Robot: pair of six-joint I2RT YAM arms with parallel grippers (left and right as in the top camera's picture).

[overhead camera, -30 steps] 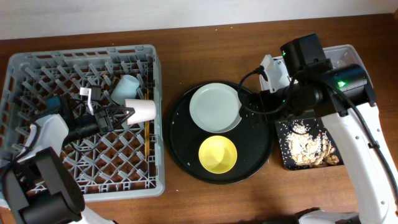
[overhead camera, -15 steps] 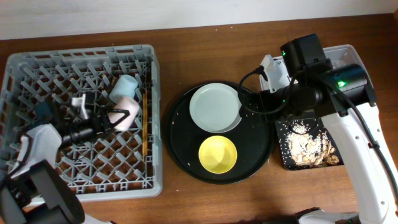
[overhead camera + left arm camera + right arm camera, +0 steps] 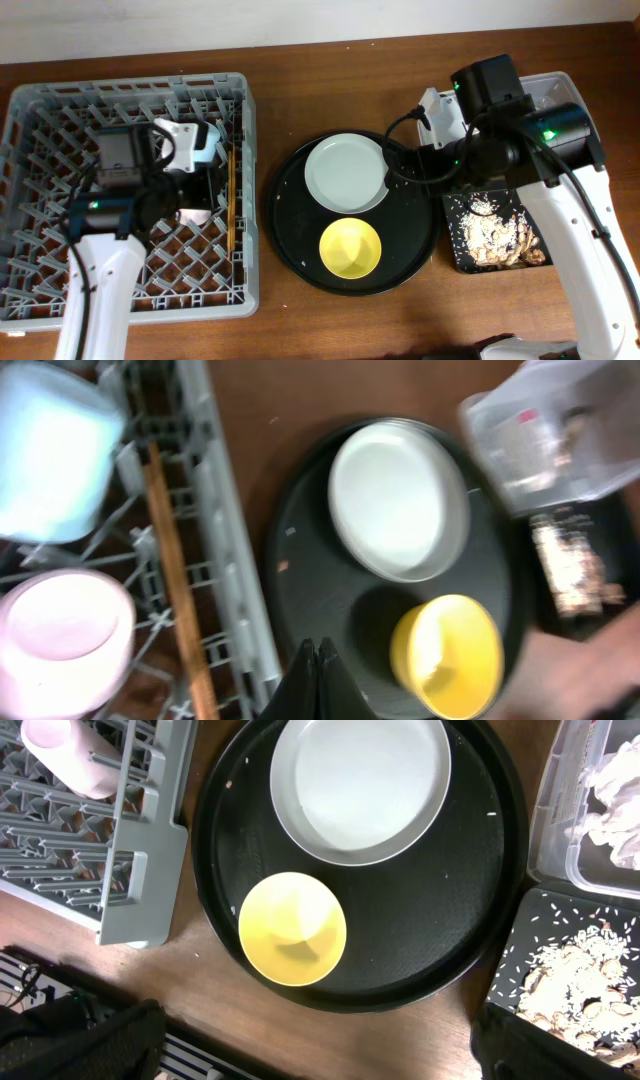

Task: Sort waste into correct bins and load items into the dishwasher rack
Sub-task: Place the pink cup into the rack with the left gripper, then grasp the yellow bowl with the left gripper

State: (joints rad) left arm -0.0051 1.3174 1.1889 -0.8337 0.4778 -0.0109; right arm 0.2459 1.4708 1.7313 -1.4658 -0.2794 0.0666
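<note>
Yellow bowl [image 3: 350, 248] — round, smooth — on black tray [image 3: 412, 222].

Logged from my remote station, by material and finish:

- Dishwasher rack [image 3: 130, 82]: grey moulded plastic, matt.
- Chopsticks [image 3: 175, 570]: bare mid-brown wood, dull.
- Pink cup [image 3: 60, 635] and blue cup [image 3: 45, 450]: smooth and opaque with a soft sheen. The left wrist view is too blurred for me to say more.
- Plate [image 3: 360, 780]: pale, smooth, faintly glossy.
- Yellow bowl [image 3: 292, 928]: smooth, glossy inside.
- Round black tray [image 3: 440, 900]: finely textured, satin.
- Clear tub [image 3: 560, 820]: transparent glossy plastic.
- Tissue [image 3: 615, 795]: white crumpled paper.
- Black tray [image 3: 510, 970]: matt.
- Food scraps [image 3: 575, 985]: dry, crumbly.
- Table [image 3: 350, 320]: brown wood, satin.
</note>
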